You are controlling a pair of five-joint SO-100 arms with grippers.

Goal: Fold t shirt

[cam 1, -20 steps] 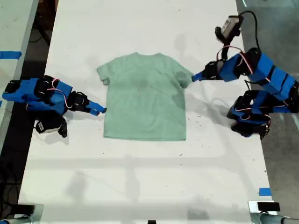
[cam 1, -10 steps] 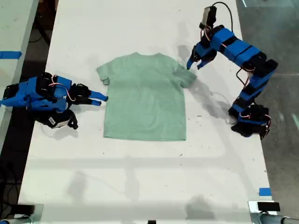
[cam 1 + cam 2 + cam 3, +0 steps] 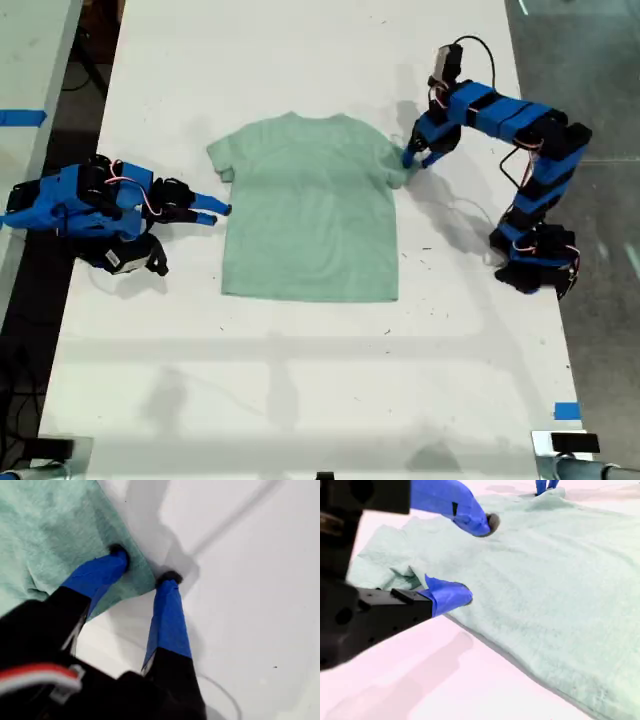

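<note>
— Exterior view: where are the arms?
— My first gripper [image 3: 415,158] is bent down at the exterior view's right, at the sleeve of the t shirt [image 3: 310,205]. My second gripper [image 3: 215,213] lies low on the table [image 3: 300,400] at that view's left, reaching toward the shirt's side hem.
— Fingers?
— First wrist view: fingers [image 3: 100,572] spread, one tip pressing the sleeve edge, the other on bare table just beside it. Second wrist view: fingers [image 3: 447,596] parted, one above the cloth, one low at its edge, nothing pinched.
— The shirt?
— Pale mint, plain, spread flat mid-table, neck toward the exterior view's top, slightly rumpled near the sleeve.
— Hidden?
— First wrist view cuts off most of the shirt.
</note>
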